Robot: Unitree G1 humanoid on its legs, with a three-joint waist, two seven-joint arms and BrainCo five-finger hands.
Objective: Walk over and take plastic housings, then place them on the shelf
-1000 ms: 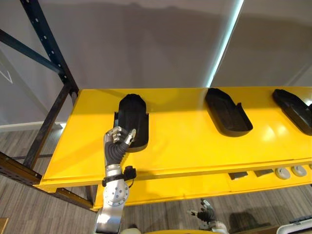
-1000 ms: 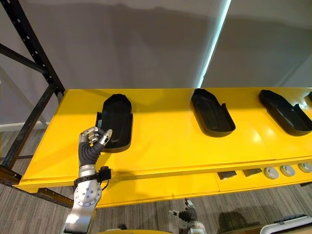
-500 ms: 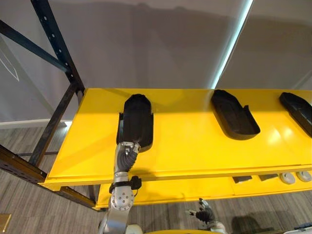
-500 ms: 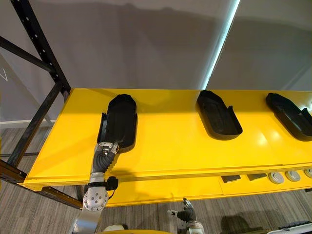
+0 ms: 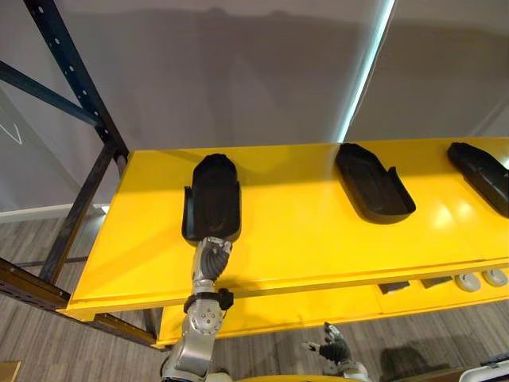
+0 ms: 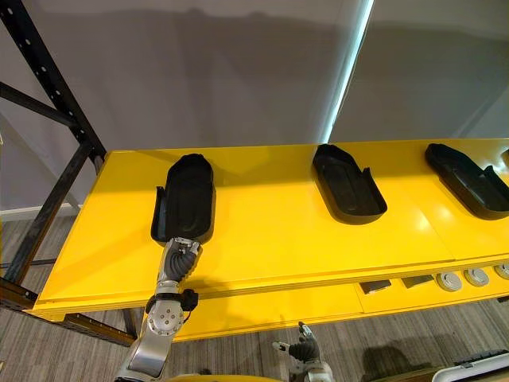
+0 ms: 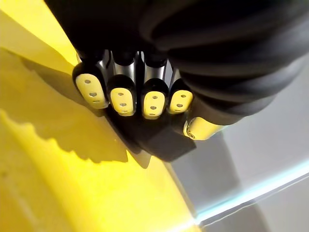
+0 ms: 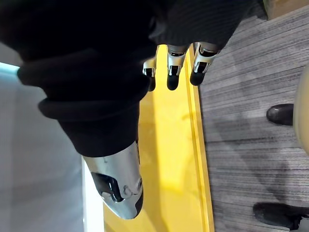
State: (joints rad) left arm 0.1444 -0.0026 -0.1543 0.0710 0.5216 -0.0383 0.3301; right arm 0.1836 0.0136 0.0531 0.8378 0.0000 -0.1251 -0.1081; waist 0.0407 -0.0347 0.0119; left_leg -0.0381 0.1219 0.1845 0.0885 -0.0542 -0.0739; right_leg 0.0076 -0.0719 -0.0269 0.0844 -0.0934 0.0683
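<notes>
A long, flat shelf top of bright yellow metal (image 5: pixel 302 239) goes from side to side. Three black plastic housings lie on it, each shaped like a long, shallow boat.

The first black housing (image 5: pixel 213 199) lies near the left end of the shelf top. It points from the front edge toward the back. The left hand (image 5: pixel 211 256) comes up over the front edge of the shelf top and meets the near end of this housing. Its fingers (image 7: pixel 120 96) sit side by side in a row. Their tips are curled in, and they hold nothing.

The second black housing (image 5: pixel 374 191) lies around the middle of the shelf top, and the third black housing (image 5: pixel 481 175) lies at its right end.

The right hand (image 5: pixel 334 348) hangs low, below the front edge of the shelf top. Its fingers (image 8: pixel 171 72) are loose and hold nothing.

Under the shelf top is a lower yellow level (image 5: pixel 318 306) with small pale round discs (image 5: pixel 469 281) and dark flat bits (image 5: pixel 391 287).

Behind the shelf top is a plain grey wall (image 5: pixel 238 79) with a bright strip of light (image 5: pixel 366 72). A dark metal post with holes (image 5: pixel 75 87) stands at the left end. The floor (image 5: pixel 48 350) below looks like grey wood.
</notes>
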